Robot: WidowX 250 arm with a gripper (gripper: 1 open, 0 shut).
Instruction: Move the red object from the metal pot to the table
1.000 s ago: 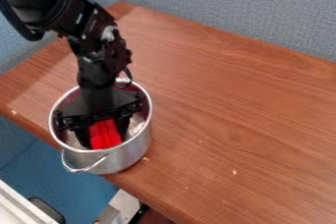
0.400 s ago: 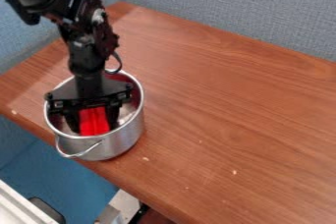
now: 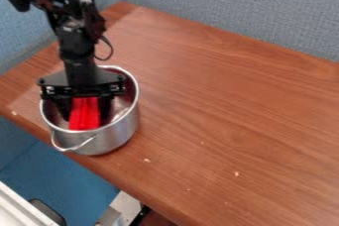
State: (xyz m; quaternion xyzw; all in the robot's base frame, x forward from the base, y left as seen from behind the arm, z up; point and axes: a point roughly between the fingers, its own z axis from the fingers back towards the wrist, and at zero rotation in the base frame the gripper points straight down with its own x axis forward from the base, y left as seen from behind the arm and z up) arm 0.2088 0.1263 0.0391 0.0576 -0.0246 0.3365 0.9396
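The metal pot (image 3: 117,133) stands near the table's (image 3: 225,81) front left corner. Inside it the red object (image 3: 87,116) stands on end, leaning a little. My gripper (image 3: 85,103) reaches straight down into the pot from the black arm above. Its dark fingers (image 3: 62,93) sit on either side of the red object and close on it. The fingertips and the lower end of the red object are hidden by the pot's wall.
The table's left and front edges run close by the pot, with blue floor (image 3: 34,170) below. A blue wall (image 3: 252,7) backs the table. The wood surface stretches away to the right of the pot.
The gripper has moved left and slightly back, and the pot has slid left with it toward the table's corner. The red object stays between the fingers.
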